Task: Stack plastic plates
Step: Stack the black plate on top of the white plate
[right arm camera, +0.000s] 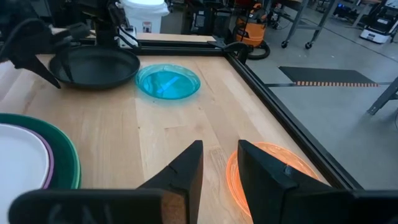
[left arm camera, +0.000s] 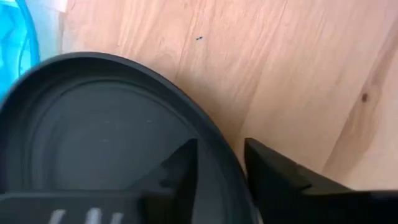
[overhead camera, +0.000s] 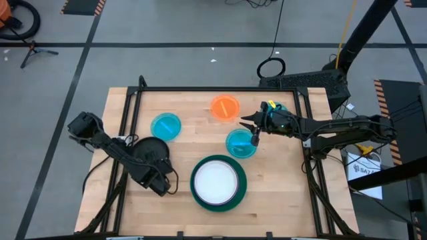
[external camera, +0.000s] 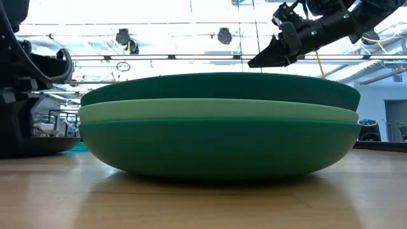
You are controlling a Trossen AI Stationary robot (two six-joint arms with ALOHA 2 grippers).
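Observation:
A black plate lies flat on the wooden table at the left. My left gripper points down at its near-right rim, one finger inside and one outside. A stack of green plates, topped by a purple-rimmed one and a white plate, sits near the front middle. A cyan-blue plate, an orange plate and another cyan-blue plate lie singly. My right gripper hovers nearly closed above the table between the orange plate and the cyan one beside it. My left gripper straddles the black plate's rim from above, with one finger over the inside and the other outside it. I cannot tell whether either finger touches the rim. The plate rests flat on the table.
A black metal frame borders the table's far, left and right sides. Bare wood shows at the front left and front right of the stack. In the low view the green stack fills the foreground.

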